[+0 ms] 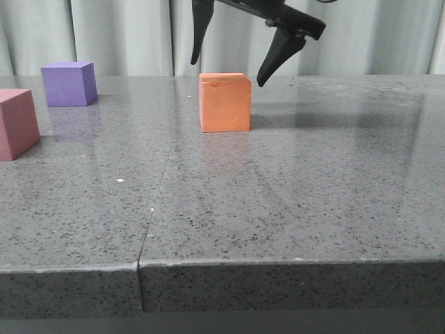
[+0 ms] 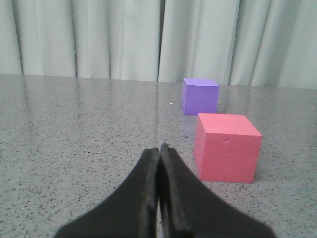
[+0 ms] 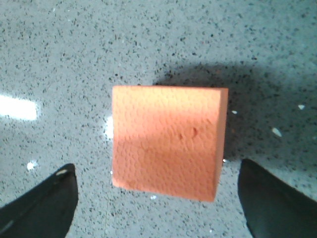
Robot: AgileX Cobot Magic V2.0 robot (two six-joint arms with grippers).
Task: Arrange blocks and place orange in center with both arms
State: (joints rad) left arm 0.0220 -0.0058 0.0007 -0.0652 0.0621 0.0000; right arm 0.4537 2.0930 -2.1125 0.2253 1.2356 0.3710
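Orange cube sits mid-bench under the right gripper, jaws wide, empty; left gripper closed, empty; purple and pink cubes unarranged.

Cut off at frame edges
Pinkish-red cube clipped by front view's left edge; right pincer arm leaves the top edge; left pincer base cropped.
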